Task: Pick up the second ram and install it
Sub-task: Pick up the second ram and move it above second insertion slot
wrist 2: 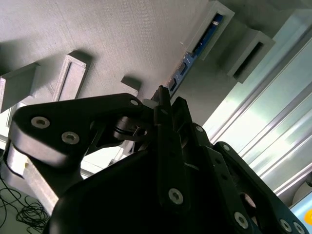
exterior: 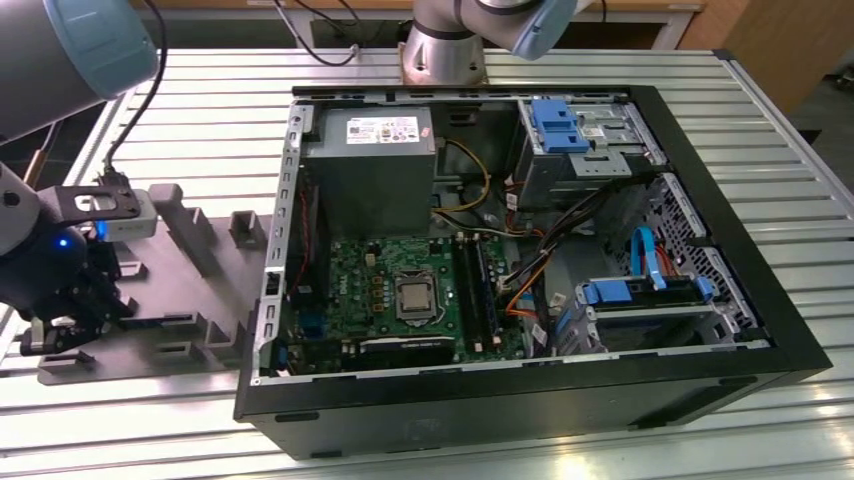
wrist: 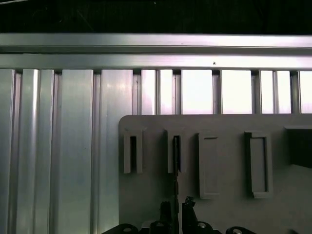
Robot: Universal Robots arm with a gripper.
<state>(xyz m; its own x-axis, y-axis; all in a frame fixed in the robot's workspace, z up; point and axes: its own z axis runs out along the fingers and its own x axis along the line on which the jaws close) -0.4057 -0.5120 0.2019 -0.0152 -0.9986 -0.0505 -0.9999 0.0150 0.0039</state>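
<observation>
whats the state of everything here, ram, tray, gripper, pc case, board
second ram, standing on edge in a tray slot
grey tray, lying flat, holding the ram
gripper, low over the tray, at the ram's end
computer case, on its side, open, side panel off
motherboard, mounted inside the case

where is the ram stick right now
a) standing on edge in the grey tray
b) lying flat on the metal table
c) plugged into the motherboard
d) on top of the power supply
a: the ram stick stands on edge in a slot of the grey tray, with the gripper right at it.
</observation>
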